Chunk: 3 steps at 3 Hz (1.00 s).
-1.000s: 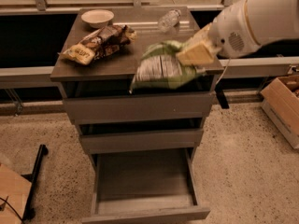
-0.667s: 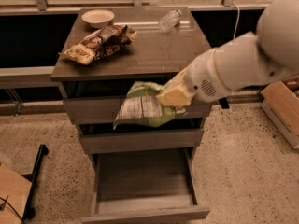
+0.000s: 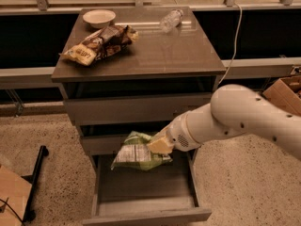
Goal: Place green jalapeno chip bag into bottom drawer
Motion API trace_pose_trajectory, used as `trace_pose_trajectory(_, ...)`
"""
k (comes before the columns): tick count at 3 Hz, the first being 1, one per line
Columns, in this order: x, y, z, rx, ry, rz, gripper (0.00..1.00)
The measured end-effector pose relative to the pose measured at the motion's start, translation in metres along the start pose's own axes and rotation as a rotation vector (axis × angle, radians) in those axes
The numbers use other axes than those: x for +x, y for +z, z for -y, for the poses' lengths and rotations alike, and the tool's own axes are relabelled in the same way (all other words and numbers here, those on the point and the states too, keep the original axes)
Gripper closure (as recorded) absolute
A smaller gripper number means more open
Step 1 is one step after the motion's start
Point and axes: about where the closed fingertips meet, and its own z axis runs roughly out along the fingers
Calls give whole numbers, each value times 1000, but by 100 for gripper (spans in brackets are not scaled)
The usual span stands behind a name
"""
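The green jalapeno chip bag (image 3: 137,152) is light green with a white patch and dark print. It hangs just above the open bottom drawer (image 3: 146,199), over the drawer's back part. My gripper (image 3: 159,145) is shut on the bag's right edge, and the white arm reaches in from the right. The drawer is pulled out and its tray shows a plain grey floor with nothing in it. The two drawers above it are closed.
On the cabinet top (image 3: 178,60) lie a brown-and-yellow chip bag (image 3: 99,44), a white bowl (image 3: 99,18) and a clear plastic bottle (image 3: 170,19). A cardboard box (image 3: 286,92) stands at the right. A black stand (image 3: 33,182) is on the floor at the left.
My gripper has carried the green bag down from the cabinet-top level, past the upper drawer fronts, to just above the open bottom drawer.
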Motion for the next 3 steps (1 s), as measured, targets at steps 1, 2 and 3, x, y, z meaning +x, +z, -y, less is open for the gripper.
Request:
trace_pose_trajectory(1,41,57,33,-26,85,0,100)
trace_pose_trajectory(2,74,109,64,-58,157,-8,100)
trace_pose_trajectory(3,111,160,89,-97,206,-16,100)
